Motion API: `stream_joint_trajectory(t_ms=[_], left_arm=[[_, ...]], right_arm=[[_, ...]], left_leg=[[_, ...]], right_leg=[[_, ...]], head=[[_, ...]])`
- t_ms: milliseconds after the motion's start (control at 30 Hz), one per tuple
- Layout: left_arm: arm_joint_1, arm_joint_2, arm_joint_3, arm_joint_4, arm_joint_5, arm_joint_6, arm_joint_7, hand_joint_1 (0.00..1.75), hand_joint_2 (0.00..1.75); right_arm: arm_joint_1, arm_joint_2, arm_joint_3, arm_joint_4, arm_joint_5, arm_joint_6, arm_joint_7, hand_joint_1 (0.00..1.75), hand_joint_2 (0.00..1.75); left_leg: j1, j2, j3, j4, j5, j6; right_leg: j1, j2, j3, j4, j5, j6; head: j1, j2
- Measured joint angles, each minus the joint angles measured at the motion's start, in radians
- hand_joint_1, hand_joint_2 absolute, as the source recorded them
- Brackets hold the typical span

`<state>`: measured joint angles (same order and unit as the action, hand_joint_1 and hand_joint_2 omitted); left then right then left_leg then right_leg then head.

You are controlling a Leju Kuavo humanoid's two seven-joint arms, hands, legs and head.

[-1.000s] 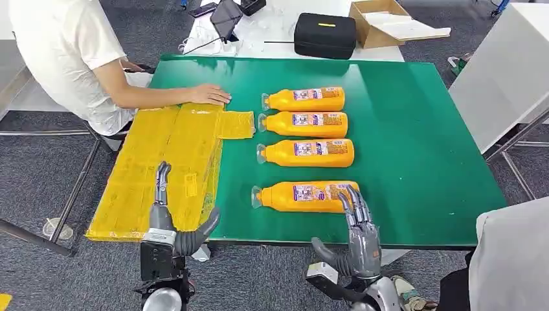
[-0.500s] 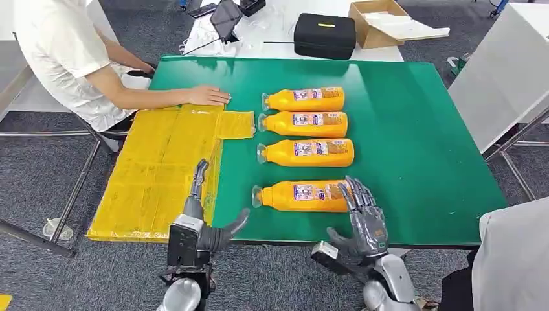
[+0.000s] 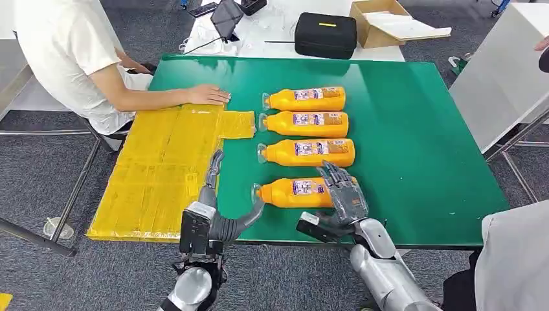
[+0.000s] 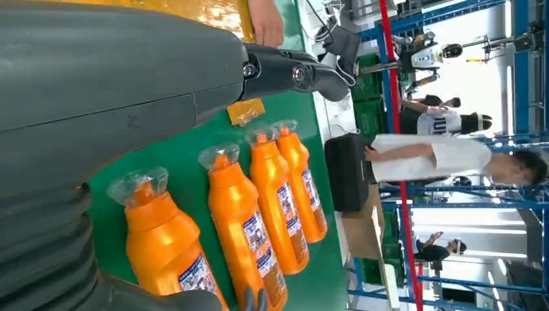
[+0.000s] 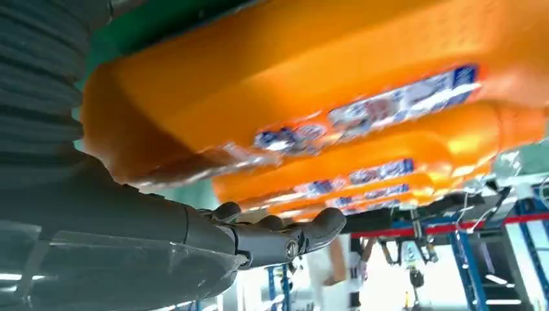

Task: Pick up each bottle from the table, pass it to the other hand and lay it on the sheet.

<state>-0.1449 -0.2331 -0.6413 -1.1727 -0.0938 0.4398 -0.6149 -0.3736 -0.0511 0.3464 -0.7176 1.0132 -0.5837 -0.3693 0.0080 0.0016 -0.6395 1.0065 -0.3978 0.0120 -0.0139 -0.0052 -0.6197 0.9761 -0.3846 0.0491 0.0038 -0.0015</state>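
Now right robot hand [image 3: 343,194] spread over nearest bottle [image 3: 294,193] — left robot hand [image 3: 217,214] empty, fingers apart.

I find no text that I can read in any view. Each of the four orange bottles [image 3: 308,99] [image 3: 306,123] [image 3: 309,152] [image 3: 294,193] lying on the green tabletop [image 3: 414,129] carries a white, blue and orange label, but at my resolution its print resolves only as coloured blocks. In the left wrist view the same labels [image 4: 257,243] stand turned and too small for me to make out letters. In the right wrist view the nearest label [image 5: 369,116] is blurred. The black case [image 3: 325,35] beyond the tabletop bears a small yellow strip [image 3: 326,24]; I see no legible mark on it.
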Motion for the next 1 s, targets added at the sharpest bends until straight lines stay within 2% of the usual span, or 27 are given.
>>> stream_joint_trajectory(t_ms=[267,667,700,1000], left_arm=[[-0.003,0.0,-0.003,0.001,0.0,-0.009,0.002,0.0,1.75],[-0.02,0.0,-0.03,0.016,0.01,-0.022,0.013,0.0,1.75],[-0.02,0.0,-0.032,0.016,0.011,-0.022,0.013,0.0,1.75],[-0.02,0.0,-0.042,0.016,0.012,-0.008,0.019,0.0,1.75]], right_arm=[[-0.02,0.007,0.009,0.042,-0.011,0.025,0.011,0.0,1.75],[-0.092,0.005,0.02,0.127,-0.026,0.145,0.068,0.0,1.75],[-0.097,0.004,0.022,0.132,-0.026,0.156,0.072,1.73,1.75],[-0.129,-0.001,0.043,0.151,-0.03,0.229,0.101,1.75,1.75]], left_leg=[[0.0,0.0,0.0,0.0,0.0,0.0],[0.0,0.0,0.003,0.0,0.0,0.0],[0.0,0.0,0.004,0.0,0.0,0.0],[0.0,0.0,0.007,0.0,0.002,0.001]], right_leg=[[0.0,0.0,0.0,0.0,0.0,0.0],[0.0,0.001,0.001,0.0,0.001,0.001],[0.0,0.001,0.002,0.0,0.001,0.001],[0.0,0.001,0.005,-0.001,0.003,0.001]], head=[[0.0,0.0],[0.0,0.0],[0.0,0.0],[0.0,0.0]])
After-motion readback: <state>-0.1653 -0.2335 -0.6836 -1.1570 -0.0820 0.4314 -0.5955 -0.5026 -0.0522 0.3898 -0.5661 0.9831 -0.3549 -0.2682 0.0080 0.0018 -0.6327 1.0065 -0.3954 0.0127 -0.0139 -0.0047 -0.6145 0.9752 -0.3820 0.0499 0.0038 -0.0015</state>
